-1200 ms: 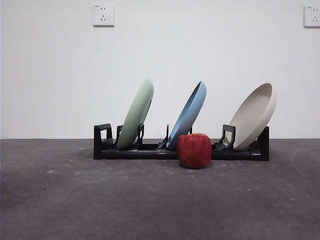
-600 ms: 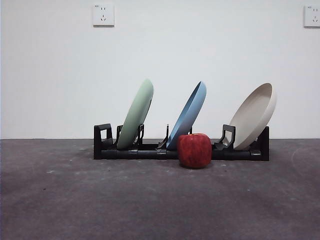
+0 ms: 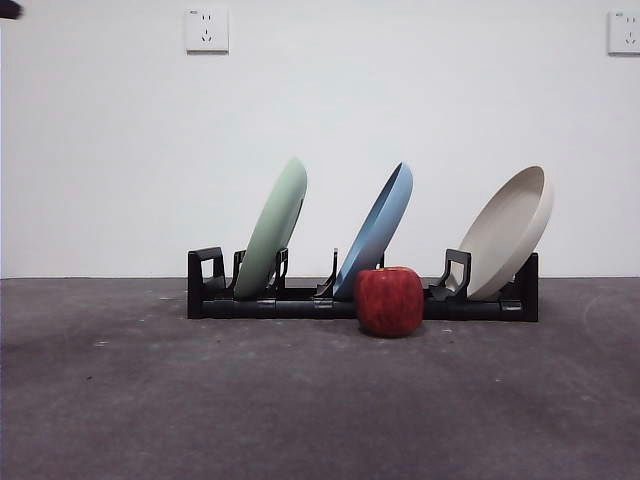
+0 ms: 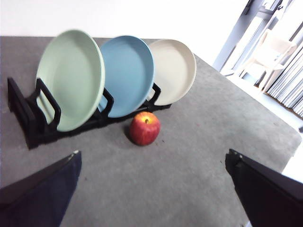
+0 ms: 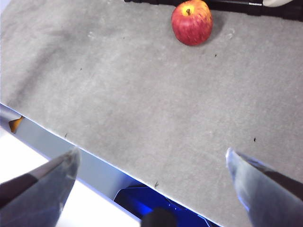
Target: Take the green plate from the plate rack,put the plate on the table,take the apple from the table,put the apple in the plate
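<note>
The green plate [image 3: 272,228] leans in the left slot of the black plate rack [image 3: 300,305]; it also shows in the left wrist view [image 4: 71,78]. The red apple [image 3: 389,301] sits on the dark grey table [image 3: 200,400] just in front of the rack's middle. My left gripper [image 4: 153,155] is open and empty, well back from the rack [image 4: 28,123] and the apple [image 4: 145,128]. My right gripper [image 5: 151,152] is open and empty above the table's near edge, far from the apple [image 5: 191,22].
A blue plate [image 3: 375,228] and a beige plate [image 3: 508,232] lean in the rack's middle and right slots. A black arm tip [image 3: 8,8] shows at the front view's top left corner. The table's front edge [image 5: 71,139] lies under the right gripper.
A black arm tip has come into the top left corner of the front view. The plates, rack and apple have not moved.
</note>
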You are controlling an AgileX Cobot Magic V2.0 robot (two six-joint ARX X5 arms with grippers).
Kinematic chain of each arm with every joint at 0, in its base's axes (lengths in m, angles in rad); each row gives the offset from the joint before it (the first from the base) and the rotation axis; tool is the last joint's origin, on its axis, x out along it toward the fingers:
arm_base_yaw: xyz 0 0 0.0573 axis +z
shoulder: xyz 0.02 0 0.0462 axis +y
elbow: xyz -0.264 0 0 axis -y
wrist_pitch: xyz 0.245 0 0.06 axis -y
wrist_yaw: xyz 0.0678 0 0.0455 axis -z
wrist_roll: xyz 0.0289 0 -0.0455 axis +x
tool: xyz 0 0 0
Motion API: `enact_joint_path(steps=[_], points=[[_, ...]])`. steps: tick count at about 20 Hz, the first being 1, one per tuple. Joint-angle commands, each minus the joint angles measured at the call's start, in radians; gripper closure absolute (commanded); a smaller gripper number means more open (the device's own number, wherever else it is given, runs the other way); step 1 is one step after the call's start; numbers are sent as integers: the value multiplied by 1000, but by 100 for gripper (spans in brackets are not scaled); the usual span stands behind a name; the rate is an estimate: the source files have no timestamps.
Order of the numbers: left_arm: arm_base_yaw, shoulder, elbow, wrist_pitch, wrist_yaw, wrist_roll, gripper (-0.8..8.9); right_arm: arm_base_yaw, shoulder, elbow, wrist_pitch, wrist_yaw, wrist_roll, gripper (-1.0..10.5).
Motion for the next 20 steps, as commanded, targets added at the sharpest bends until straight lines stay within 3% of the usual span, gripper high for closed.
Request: enact_joint_path(steps=[1, 10, 20], points=[[-55, 128, 56, 59, -48, -8, 247, 3, 10, 2, 7, 0, 7, 254], [-251, 684, 470, 175, -271, 6, 247, 3, 34, 2, 11, 1, 6, 254], [-320, 1111, 810, 177, -338, 19, 247, 3, 50, 2, 11, 2, 7, 254]])
